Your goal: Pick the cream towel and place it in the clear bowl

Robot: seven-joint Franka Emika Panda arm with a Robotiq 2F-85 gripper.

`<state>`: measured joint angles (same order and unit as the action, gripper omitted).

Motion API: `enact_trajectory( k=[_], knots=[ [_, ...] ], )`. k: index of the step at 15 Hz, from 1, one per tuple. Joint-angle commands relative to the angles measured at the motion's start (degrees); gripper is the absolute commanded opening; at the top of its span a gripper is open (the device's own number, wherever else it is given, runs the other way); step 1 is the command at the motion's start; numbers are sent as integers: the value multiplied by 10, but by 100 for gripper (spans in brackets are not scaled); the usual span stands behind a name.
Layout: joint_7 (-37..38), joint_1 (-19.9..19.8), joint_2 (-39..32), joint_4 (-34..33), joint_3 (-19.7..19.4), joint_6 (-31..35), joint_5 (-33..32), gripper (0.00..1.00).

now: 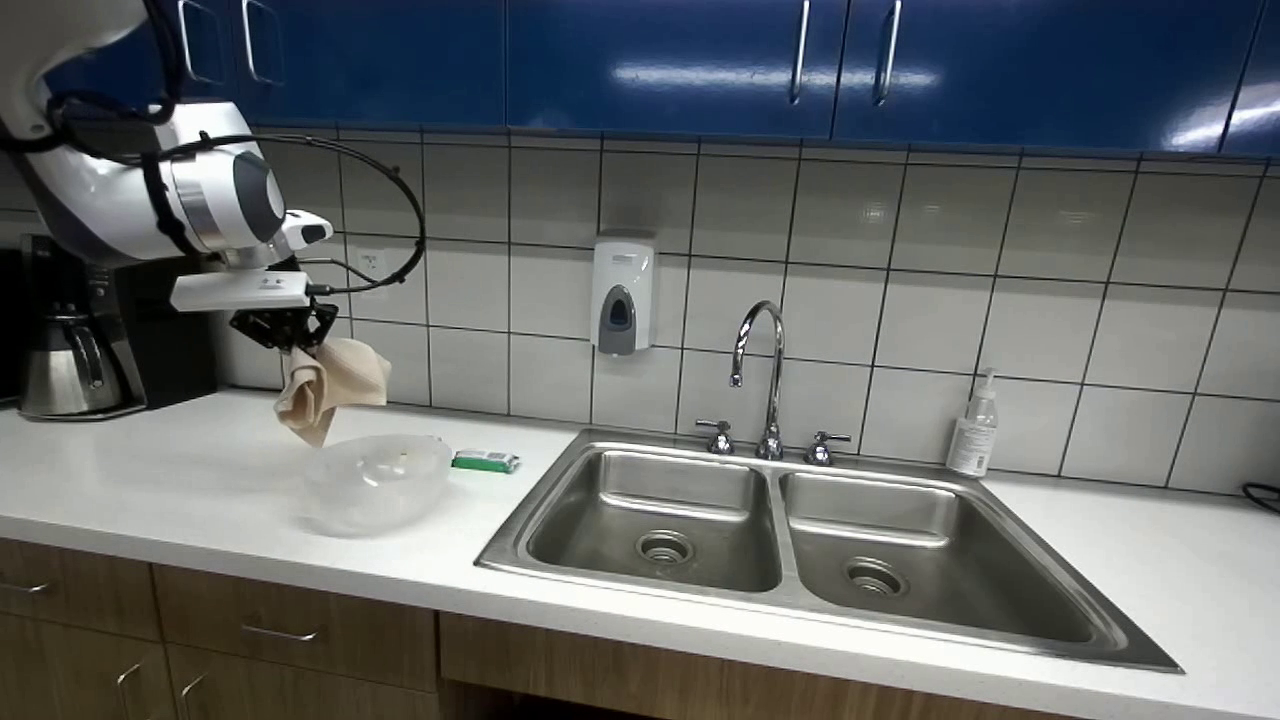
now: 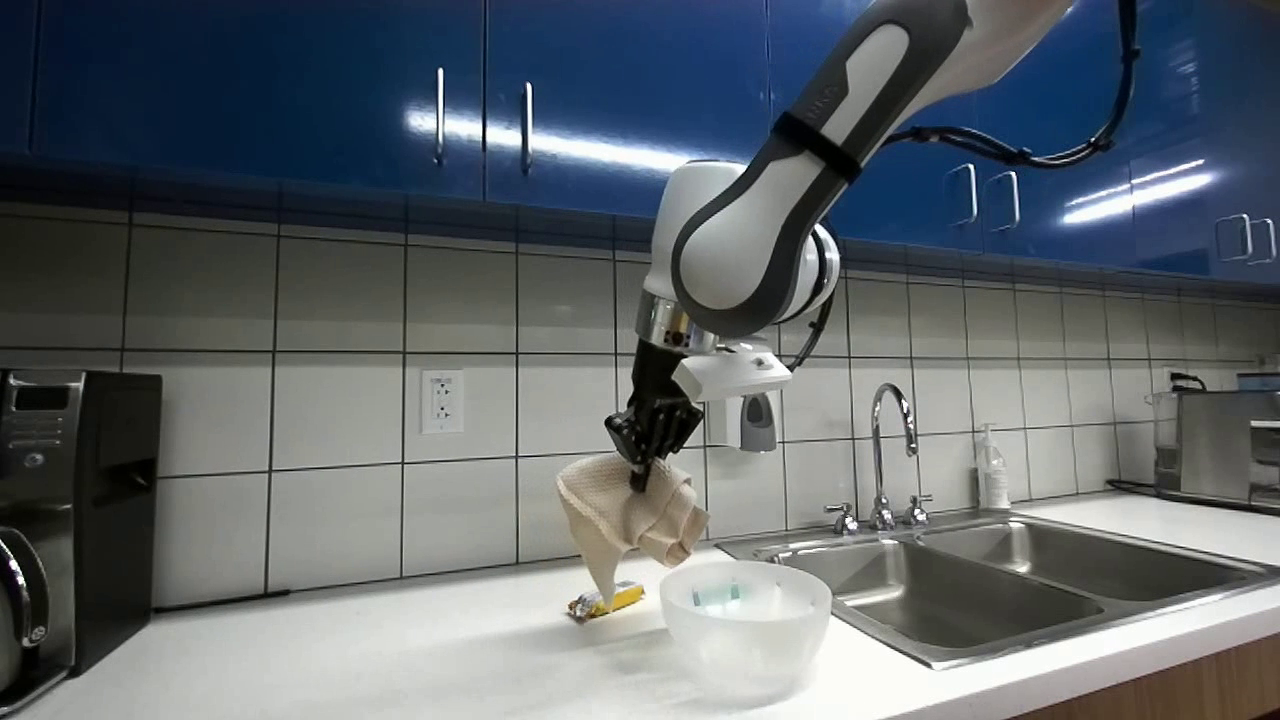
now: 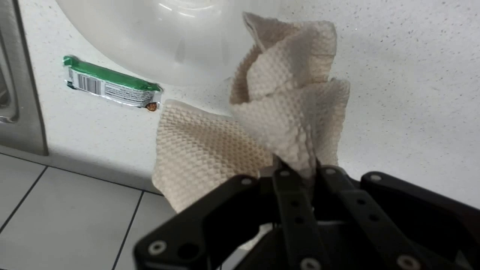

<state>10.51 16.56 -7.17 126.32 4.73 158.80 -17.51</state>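
In an exterior view, the Panda arm [image 1: 110, 205] reaches in from the upper left, its Robotiq gripper [image 1: 303, 350] pointing down with the cream towel [image 1: 352, 372] held between the fingers, clear of the white countertop [image 1: 180, 470]. The clear bowl [image 1: 340, 500] stands upright on the countertop, just below the towel as seen from there, and a green-and-white snack packet [image 1: 486, 461] lies between it and the double-basin stainless sink [image 1: 793, 588]. A gooseneck faucet [image 1: 775, 380] rises behind the basins, a soap dispenser [image 1: 622, 285] is mounted on the tiled wall [image 1: 740, 220], and a pump bottle [image 1: 973, 438] stands at the sink's back corner. In an exterior view, the towel hangs in loose folds from the fingertips, left of the bowl's middle. One drooping corner hangs in front of a yellow snack packet [image 2: 627, 597]; whether they touch I cannot tell. A coffee maker [image 2: 115, 480] stands at the left edge, and an electrical outlet [image 2: 442, 401] is set into the tiled wall. In the wrist view, the jaws stand narrow, pinched on a bunched fold of the waffle-weave towel, with flaps spreading above and to the left of the fingertips. The upper flap overlaps the bowl's edge from this angle, while the towel is in the air, outside the bowl.
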Motion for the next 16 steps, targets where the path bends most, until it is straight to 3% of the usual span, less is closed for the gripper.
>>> enact_trajectory(
  k=[1, 16],
  knots=[
    [-13, -26, 43, 44, 5, -6, -2, 2],
    [-15, -80, 54, 98, -3, -13, 0, 2]
  ],
)
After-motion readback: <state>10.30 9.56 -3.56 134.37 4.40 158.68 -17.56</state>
